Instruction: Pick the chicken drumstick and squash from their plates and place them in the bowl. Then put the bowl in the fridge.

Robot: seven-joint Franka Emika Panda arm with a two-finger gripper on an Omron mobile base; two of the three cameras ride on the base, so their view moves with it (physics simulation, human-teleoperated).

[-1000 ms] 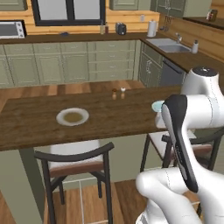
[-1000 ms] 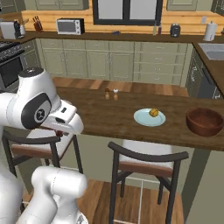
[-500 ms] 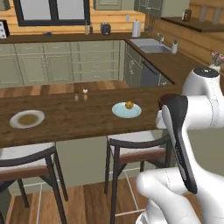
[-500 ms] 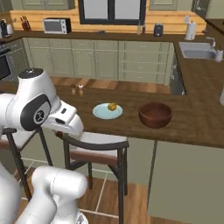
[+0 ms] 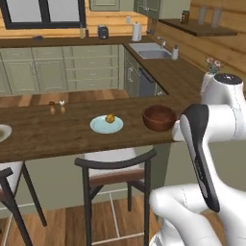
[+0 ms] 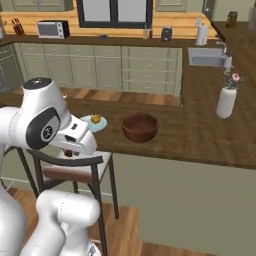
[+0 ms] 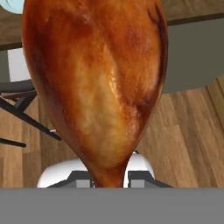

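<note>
Here the claw [image 7: 109,179] is clamped nearly shut on the narrow bone end of the chicken drumstick [image 7: 94,83]. In the hand view the glossy orange-brown meat swells out straight ahead of the two fingers [image 7: 81,179] and takes up most of what lies beyond them. Past the drumstick, further along the claw's line of sight, lie a wooden floor and the dark frame of a chair [image 7: 26,122]; the counter edge and a sliver of the pale blue plate [image 7: 11,5] sit at the far upper left corner.

From the right base view the hand hangs low in front of the counter, just above a chair seat [image 6: 70,172], with a small dark bit of the drumstick [image 6: 69,153] under it. The wooden bowl [image 6: 140,127] stands on the counter top [image 6: 200,140], beyond the claw and off to its right side, well apart from it. Nothing can be seen inside the bowl from this angle, only its dark inner wall. The pale blue plate sits nearer, just beyond the hand and partly hidden by the arm, and carries the small yellow-orange squash [image 6: 96,119] on it.

In the left base view the squash [image 5: 110,117] rests toward the right half of its plate [image 5: 103,126], with the bowl [image 5: 159,117] beside it. A sliver of the whitish plate [image 5: 2,132] shows at the far left edge; what it holds cannot be made out.
</note>
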